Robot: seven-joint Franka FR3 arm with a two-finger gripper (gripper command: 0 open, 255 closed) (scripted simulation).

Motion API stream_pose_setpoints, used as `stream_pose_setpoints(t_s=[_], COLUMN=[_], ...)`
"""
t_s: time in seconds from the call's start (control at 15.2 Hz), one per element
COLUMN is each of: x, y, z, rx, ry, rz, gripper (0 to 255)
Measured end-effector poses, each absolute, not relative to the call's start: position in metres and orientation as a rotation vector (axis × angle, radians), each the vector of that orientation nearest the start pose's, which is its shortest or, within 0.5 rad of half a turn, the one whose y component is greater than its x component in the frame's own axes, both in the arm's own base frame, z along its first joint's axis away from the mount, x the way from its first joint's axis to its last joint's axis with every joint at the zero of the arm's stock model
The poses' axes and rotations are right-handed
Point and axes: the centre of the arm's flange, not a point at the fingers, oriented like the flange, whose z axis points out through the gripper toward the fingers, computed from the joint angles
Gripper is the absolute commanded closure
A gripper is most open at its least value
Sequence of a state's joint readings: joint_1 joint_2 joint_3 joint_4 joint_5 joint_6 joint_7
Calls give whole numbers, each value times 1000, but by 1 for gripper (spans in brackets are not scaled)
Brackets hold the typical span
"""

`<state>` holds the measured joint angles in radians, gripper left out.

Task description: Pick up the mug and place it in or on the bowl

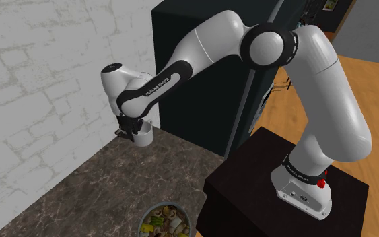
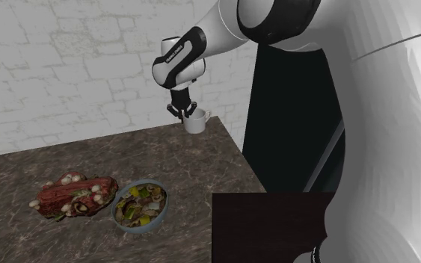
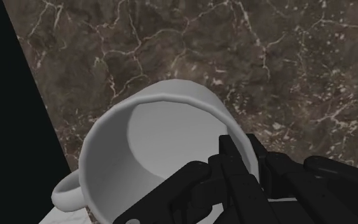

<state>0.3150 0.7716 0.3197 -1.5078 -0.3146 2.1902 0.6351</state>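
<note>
Jaws are clamped on the mug's wall: in the wrist view one black finger [image 3: 199, 181] sits inside the cup and the other lies against its outer side. The gripper [image 3: 234, 159] points downward from the arm's end at the far corner of the counter [image 1: 100, 188], seen also in the shoulder view [image 1: 132, 128] and the second exterior view [image 2: 180, 112].

The mug [image 3: 165, 121] is plain white, open mouth towards the wrist camera. It hangs at the fingertips [image 1: 143, 134] close to the white brick wall [image 1: 40, 67] and beside a tall dark cabinet [image 1: 201, 101]. Its handle [image 2: 207, 114] points to the second exterior view's right. Whether the mug's [image 2: 195, 122] base touches the dark marbled counter [image 2: 66, 157] cannot be told.

The bowl [image 2: 137, 227], grey and filled with mixed food, stands well apart from the mug, near the counter's front edge [image 1: 142, 219]. A reddish heap of food [image 2: 74, 196] lies just beside it. The black stand [image 1: 248, 195] adjoins the counter.
</note>
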Motion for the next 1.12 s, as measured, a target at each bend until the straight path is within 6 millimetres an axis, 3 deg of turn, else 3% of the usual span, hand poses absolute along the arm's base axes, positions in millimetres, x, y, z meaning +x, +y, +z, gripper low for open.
stream_pose_setpoints(t_s=[0.73, 0.86, 1.12], x=[596, 583, 535], y=[379, 386, 403], z=[277, 279, 280], rx=[-3185, -3184, -3184], ry=[-174, -174, -176], rz=[28, 28, 29], gripper=[255, 255, 255])
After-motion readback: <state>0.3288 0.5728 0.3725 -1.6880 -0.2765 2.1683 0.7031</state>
